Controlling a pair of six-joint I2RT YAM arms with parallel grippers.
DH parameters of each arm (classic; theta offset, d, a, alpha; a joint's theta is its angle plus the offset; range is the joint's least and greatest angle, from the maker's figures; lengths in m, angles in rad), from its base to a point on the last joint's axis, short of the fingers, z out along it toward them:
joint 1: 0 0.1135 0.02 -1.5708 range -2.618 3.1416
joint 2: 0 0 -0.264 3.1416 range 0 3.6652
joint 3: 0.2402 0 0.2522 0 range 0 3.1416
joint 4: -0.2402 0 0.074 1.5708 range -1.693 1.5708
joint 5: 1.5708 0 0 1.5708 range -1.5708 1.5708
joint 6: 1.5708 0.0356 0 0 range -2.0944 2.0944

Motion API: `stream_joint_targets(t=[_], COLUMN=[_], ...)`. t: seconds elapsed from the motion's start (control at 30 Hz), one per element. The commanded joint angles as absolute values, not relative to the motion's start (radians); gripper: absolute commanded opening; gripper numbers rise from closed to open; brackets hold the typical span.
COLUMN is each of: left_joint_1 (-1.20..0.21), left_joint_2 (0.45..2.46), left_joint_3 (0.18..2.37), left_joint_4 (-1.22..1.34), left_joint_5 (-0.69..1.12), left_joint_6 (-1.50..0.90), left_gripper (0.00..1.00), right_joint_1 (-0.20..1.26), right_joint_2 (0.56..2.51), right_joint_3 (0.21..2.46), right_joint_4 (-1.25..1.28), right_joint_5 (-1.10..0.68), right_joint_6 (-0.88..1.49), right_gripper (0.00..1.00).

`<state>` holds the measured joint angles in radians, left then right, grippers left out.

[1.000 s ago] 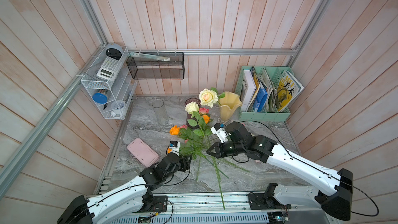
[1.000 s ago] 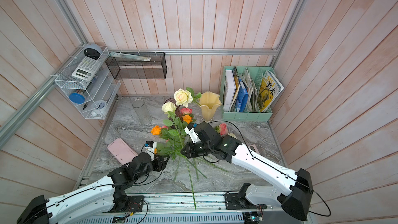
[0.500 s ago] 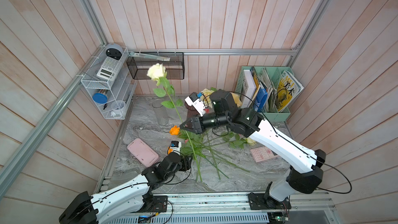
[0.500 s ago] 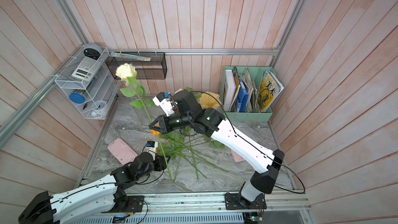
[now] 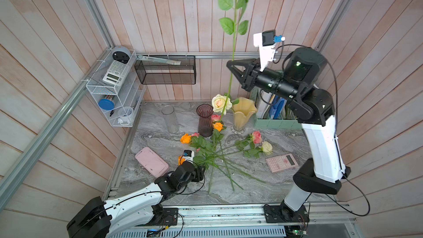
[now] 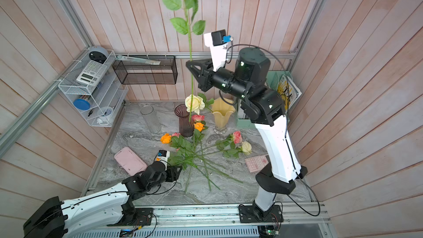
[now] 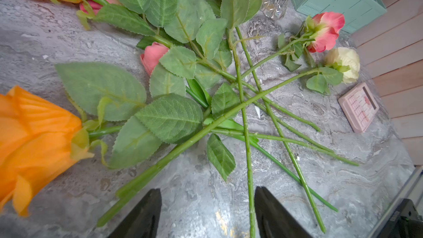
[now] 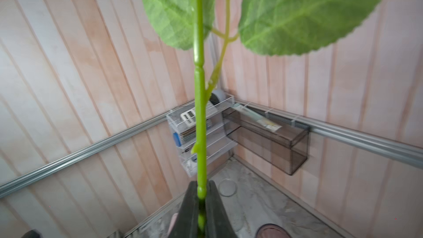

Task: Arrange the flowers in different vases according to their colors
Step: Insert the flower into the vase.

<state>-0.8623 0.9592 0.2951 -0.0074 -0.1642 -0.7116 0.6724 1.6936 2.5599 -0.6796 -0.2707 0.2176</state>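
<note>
My right gripper is raised high and shut on the stem of a cream flower, held upright. Its bloom is cut off by the frame's top edge, and its lower end hangs near the purple vase. The clear vase and the yellow vase stand to either side of it. Another cream rose rises beside the yellow rim. Orange, pink and cream flowers lie crossed on the marble. My left gripper hovers open low over their stems, and one stem lies between its fingers.
A pink case lies left of the pile and a pink calculator right of it. The mint file holder stands behind the right arm. A wire shelf and a black mesh basket hang on the walls.
My right gripper lifted the cream flower from the pile, swung it left and upright, then carried it higher and to the right. The left arm has stayed still.
</note>
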Motion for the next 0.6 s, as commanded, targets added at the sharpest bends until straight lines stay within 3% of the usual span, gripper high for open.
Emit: stream_joint_targets(t=[0.0, 0.13, 0.23, 0.57], left_joint_1=[-0.857, -0.857, -0.857, -0.856], left_joint_2=[0.951, 0.952, 0.961, 1.026], left_joint_3=[0.288, 0.3, 0.308, 0.315], left_joint_4=[0.042, 0.032, 0.037, 0.094], left_joint_5=[-0.149, -0.162, -0.16, -0.154], left_joint_6=[-0.714, -0.693, -0.687, -0.686], left_gripper=[0.7, 0.7, 0.7, 0.7], right_joint_1=[0.582, 0.433, 0.371, 0.342], right_joint_2=[1.606, 1.49, 1.473, 1.508], right_joint_3=[2.388, 2.151, 2.099, 1.802], right_joint_4=[-0.536, -0.315, -0.255, 0.042], right_joint_5=[-0.058, -0.035, -0.005, 0.026], right_joint_6=[0.11, 0.152, 0.14, 0.11], right_gripper=[0.0, 0.0, 0.0, 0.0])
